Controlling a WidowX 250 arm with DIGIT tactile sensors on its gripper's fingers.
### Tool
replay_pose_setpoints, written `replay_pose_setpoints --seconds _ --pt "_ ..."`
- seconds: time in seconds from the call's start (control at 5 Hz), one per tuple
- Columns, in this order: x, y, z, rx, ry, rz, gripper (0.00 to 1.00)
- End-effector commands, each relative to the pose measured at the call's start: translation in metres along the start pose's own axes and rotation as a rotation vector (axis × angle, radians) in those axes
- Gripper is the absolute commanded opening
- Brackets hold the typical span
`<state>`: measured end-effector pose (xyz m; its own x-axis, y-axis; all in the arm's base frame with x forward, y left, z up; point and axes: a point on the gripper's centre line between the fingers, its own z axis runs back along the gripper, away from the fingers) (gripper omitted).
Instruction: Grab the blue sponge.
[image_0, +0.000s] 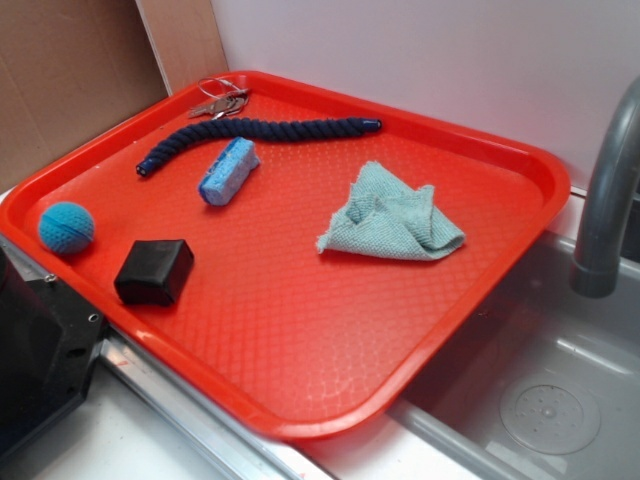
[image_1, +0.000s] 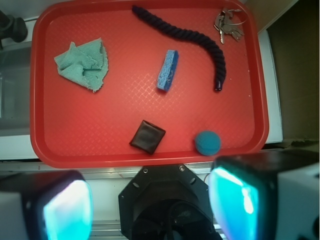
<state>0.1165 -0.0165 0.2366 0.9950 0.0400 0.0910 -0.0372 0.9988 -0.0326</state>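
Note:
The blue sponge (image_0: 229, 171) is a small oblong foam block with a paler rough face. It lies on the red tray (image_0: 300, 330) towards its far left, just in front of a dark blue rope. In the wrist view the sponge (image_1: 168, 70) lies near the tray's middle, far above the jaws. My gripper (image_1: 156, 205) is high above the robot base, outside the tray's near edge. It is open and empty, its two fingers wide apart. The gripper is out of the exterior view.
On the tray lie a dark blue rope (image_0: 258, 135), keys (image_0: 220, 100), a round blue knitted ball (image_0: 66, 227), a black box (image_0: 154, 272) and a pale teal cloth (image_0: 392, 215). A sink (image_0: 540, 400) with a grey tap (image_0: 608, 190) lies to the right. The black robot base (image_0: 40, 350) is at the left.

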Motion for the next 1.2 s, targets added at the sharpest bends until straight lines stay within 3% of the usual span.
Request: replay_pose_setpoints --seconds 0.0,0.2,0.6,1.0 --pt "0.000 0.000 0.000 0.000 0.000 0.000 1.00" --pt "0.039 0.003 -0.054 0.046 -0.096 0.197 1.00" --pt "0.077 0.020 -0.105 0.086 -0.200 0.421 1.00" --pt "0.101 0.059 -0.148 0.077 -0.112 0.441 1.00"
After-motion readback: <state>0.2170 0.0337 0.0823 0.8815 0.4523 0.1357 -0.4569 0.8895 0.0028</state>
